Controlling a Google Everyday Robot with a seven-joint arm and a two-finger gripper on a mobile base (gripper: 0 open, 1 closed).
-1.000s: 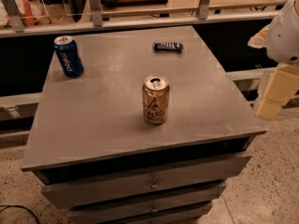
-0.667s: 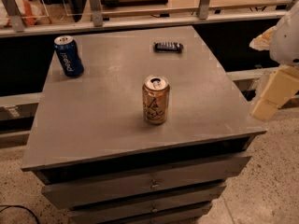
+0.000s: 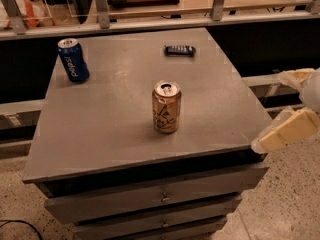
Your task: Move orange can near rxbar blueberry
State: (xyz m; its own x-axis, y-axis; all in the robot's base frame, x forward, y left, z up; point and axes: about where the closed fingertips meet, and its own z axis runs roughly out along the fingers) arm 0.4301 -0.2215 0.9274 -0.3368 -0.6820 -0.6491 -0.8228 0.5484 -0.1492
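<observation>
While orange can (image 3: pixel 166 107) stands upright mid-frame on grey table (image 3: pixel 100 129), rxbar blueberry (image 3: pixel 180 50) flat near table's upper edge, upper centre, well apart from can, blue can (image 3: pixel 73 60) upper left, hand (image 3: pixel 270 110) at right frame edge beside table, released, spread wide, grasping nothing.

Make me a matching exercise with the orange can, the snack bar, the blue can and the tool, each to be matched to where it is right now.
Things:
1. orange can
2. rxbar blueberry
3. blue can
4. tool

Places:
A. far left corner of the table
B. beyond the table's right edge
C. upright, mid-table
D. lying flat near the far edge

Pairs: 1-C, 2-D, 3-A, 4-B
</observation>
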